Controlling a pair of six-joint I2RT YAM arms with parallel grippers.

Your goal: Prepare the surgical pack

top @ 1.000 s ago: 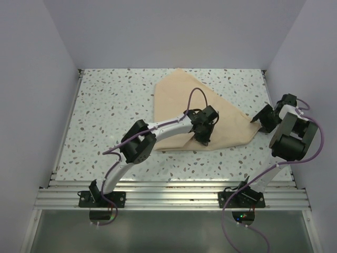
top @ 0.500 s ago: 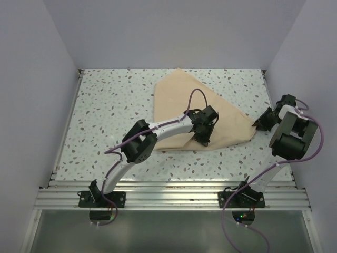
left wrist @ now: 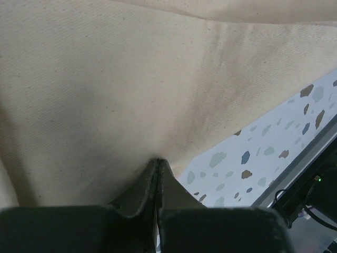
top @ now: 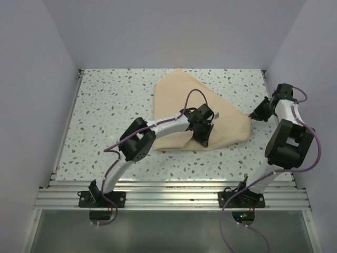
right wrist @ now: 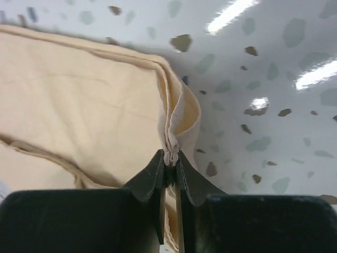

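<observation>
The surgical pack shows as a tan cloth (top: 174, 95), folded over into a rough triangle at the table's centre-right. My left gripper (top: 203, 139) is shut, and its tips rest on the cloth near its front edge. The left wrist view shows these tips (left wrist: 157, 161) closed together against the cloth (left wrist: 131, 79), with nothing visible between them. At the cloth's right corner, my right gripper (top: 256, 114) is shut on the fabric. In the right wrist view the bunched hem sits pinched between its jaws (right wrist: 170, 157), and the cloth (right wrist: 79, 95) spreads to the left.
The speckled table (top: 105, 116) is boxed in by white walls on three sides. An aluminium rail (top: 168, 195) runs along the near edge and carries both arm bases. In the left wrist view, the table edge and a cable (left wrist: 310, 184) show at lower right.
My right gripper has shut on the cloth's right corner and moved back and slightly left with it, lifting the corner. The left gripper has stayed shut on the cloth, shifting only slightly.
</observation>
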